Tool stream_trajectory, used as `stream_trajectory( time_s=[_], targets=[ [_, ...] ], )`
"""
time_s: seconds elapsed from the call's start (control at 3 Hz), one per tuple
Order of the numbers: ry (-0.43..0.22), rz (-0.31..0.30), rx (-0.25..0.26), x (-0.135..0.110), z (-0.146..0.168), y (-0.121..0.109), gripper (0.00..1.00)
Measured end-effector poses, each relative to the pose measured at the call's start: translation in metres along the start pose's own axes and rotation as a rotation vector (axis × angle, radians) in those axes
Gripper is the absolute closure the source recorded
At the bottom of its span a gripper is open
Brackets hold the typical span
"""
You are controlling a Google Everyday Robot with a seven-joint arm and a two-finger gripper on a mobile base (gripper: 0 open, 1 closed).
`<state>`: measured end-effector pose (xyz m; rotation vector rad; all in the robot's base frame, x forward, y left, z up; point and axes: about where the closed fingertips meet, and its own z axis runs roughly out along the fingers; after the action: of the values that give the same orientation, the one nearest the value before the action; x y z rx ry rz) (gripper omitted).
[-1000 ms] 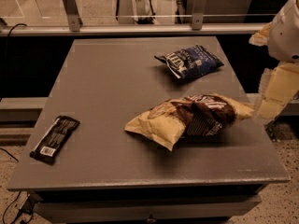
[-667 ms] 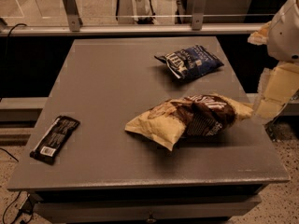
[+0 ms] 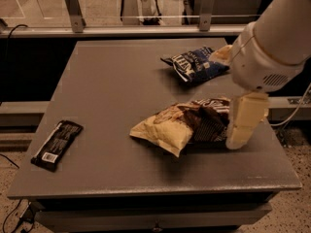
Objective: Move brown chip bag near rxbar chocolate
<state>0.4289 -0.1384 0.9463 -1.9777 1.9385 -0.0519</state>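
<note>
The brown chip bag (image 3: 187,125) lies crinkled on the right middle of the grey table (image 3: 112,86), pale tan at its left end and dark brown in the middle. The rxbar chocolate (image 3: 57,144), a flat black wrapper with a white label at its near end, lies near the table's front left edge, far from the bag. My gripper (image 3: 243,125) hangs from the white arm (image 3: 267,47) at the bag's right end, one pale finger (image 3: 247,120) reaching down but still well above the table.
A dark-blue chip bag (image 3: 194,64) lies at the back right of the table, partly behind my arm. A glass railing with metal posts (image 3: 73,8) runs behind the table. The table's right edge is close to my gripper.
My arm has swung in from the right, over the table, and the gripper now stands at the brown chip bag's right end. The bags and the bar have not moved.
</note>
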Motion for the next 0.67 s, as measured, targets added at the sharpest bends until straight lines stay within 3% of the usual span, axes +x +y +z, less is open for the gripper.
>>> stream_trajectory(
  time_s=[0.33,0.67],
  targets=[
    [0.030,-0.073,-0.026,-0.0103,0.0373,0.0155,0.00],
    [0.032,-0.072,-0.030,-0.0100,0.0384,0.0178,0.19]
  ],
)
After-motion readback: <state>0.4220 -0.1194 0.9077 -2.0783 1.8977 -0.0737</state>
